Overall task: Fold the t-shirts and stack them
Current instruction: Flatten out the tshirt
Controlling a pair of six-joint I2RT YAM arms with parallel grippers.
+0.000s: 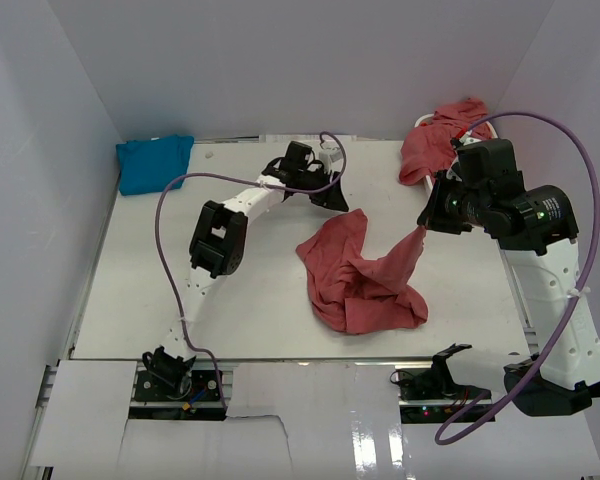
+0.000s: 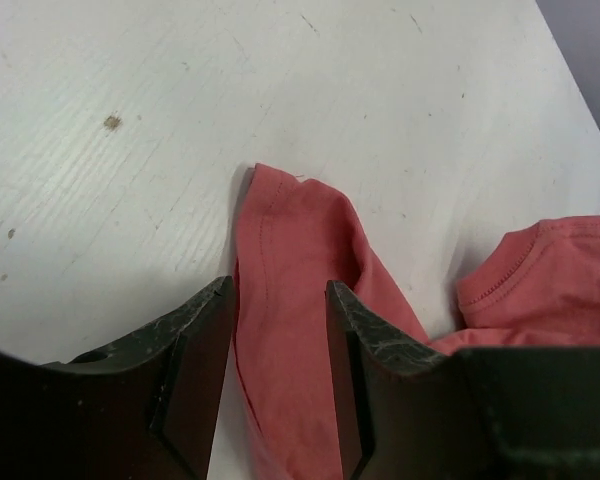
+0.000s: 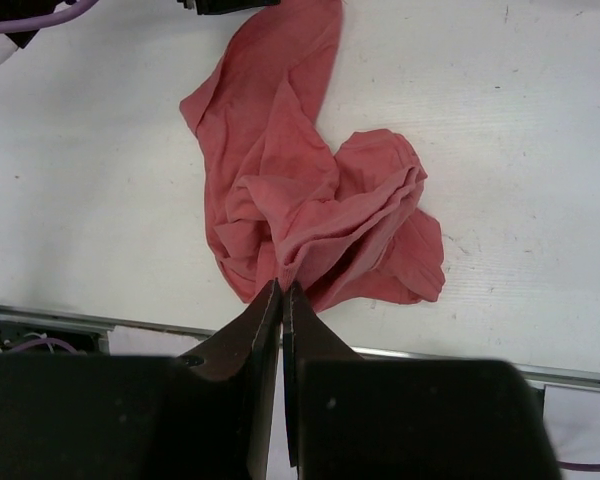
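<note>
A rose-red t-shirt (image 1: 360,275) lies crumpled at the middle of the white table (image 1: 180,300), its soft cotton bunched into loose folds and rounded ridges. One narrow part stretches toward the far side, and a second tail of cloth is drawn up taut to the right.

The right gripper (image 1: 425,225) holds that tail. In the right wrist view its two dark, wedge-shaped fingers (image 3: 265,330) are pressed together on a pinch of the shirt (image 3: 310,200), and creases fan out from the pinched spot across the fabric. The rest of the garment sags onto the table in a lumpy, roughly heart-shaped mass.

The left gripper (image 1: 330,195) sits at the far end of the shirt's narrow part. In the left wrist view its black, scuffed fingers (image 2: 200,340) stand apart on either side of a flat strip of the cloth (image 2: 280,330), which lies on the table between them. A stitched hem runs along the strip's edge, and a ribbed, curved edge of the same shirt shows to the right. The tabletop there is matte white with faint grain lines and a few small specks.

At the far left corner a turquoise t-shirt (image 1: 155,163) rests as a flat, roughly square folded shape. At the far right a heap of rose-red t-shirts (image 1: 435,140) spills over the rim of a white basket (image 1: 485,128), little of which shows. A purple cable (image 1: 165,215) loops along each arm.
</note>
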